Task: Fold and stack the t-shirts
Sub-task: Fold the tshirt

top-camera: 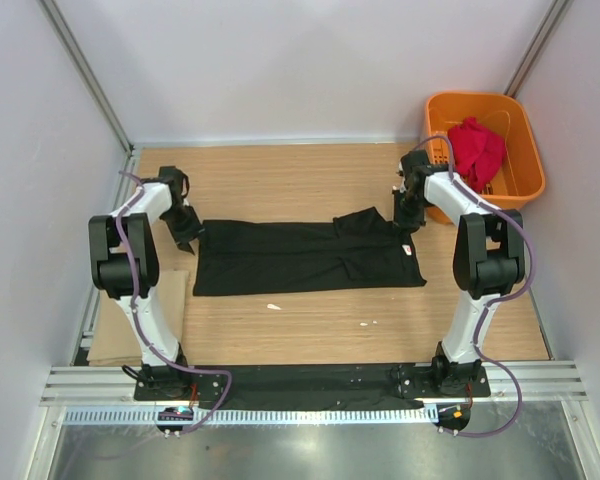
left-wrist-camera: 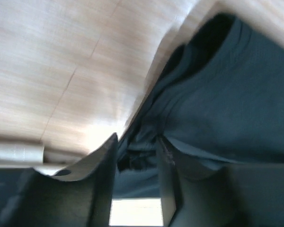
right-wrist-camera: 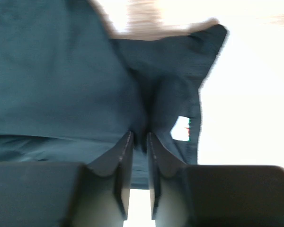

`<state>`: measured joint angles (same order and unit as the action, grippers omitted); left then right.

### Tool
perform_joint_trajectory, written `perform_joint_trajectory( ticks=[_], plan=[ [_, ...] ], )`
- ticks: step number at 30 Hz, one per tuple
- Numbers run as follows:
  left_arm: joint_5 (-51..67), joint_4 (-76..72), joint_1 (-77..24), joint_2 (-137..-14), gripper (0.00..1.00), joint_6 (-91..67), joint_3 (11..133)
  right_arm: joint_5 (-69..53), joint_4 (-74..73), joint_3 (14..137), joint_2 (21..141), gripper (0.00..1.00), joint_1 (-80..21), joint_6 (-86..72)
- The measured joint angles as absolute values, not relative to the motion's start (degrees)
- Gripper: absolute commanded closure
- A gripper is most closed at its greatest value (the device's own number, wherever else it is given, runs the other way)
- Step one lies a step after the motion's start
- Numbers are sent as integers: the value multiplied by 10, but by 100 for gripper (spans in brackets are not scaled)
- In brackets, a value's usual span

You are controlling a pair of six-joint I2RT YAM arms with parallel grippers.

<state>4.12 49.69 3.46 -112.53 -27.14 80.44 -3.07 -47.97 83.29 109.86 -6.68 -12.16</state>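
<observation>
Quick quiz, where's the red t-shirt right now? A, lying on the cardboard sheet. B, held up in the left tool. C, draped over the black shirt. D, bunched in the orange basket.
D: the red t-shirt sits bunched inside the orange basket at the far right, well apart from the black t-shirt, which is folded into a long strip.
</observation>
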Motion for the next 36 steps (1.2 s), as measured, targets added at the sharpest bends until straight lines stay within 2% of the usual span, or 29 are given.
perform_joint_trajectory(
  ticks=[1,3,4,9,10,14,18,22,25,36],
  plan=[
    [41,496,35,-1117,55,-272,798,-19,-484,833,1098,70,-67,-121],
    [41,497,35,-1089,53,-279,781,-2,-493,833,1098,68,-67,-121],
    [41,497,35,-1067,53,-281,771,5,-500,834,1097,63,-68,-121],
    [54,486,33,-950,57,-300,742,15,-523,852,1076,55,-87,-137],
    [66,477,33,-935,62,-303,742,10,-520,860,1073,54,-97,-145],
    [106,451,26,-957,68,-311,757,-24,-492,890,1078,54,-155,-185],
    [142,437,19,-1043,74,-310,782,-69,-457,936,1120,59,-215,-231],
    [161,434,16,-1119,77,-306,801,-100,-422,964,1180,77,-254,-267],
    [161,437,16,-1139,77,-298,801,-110,-416,966,1213,84,-263,-282],
    [157,436,16,-1139,78,-286,799,-111,-423,970,1235,87,-255,-285]
  ],
)
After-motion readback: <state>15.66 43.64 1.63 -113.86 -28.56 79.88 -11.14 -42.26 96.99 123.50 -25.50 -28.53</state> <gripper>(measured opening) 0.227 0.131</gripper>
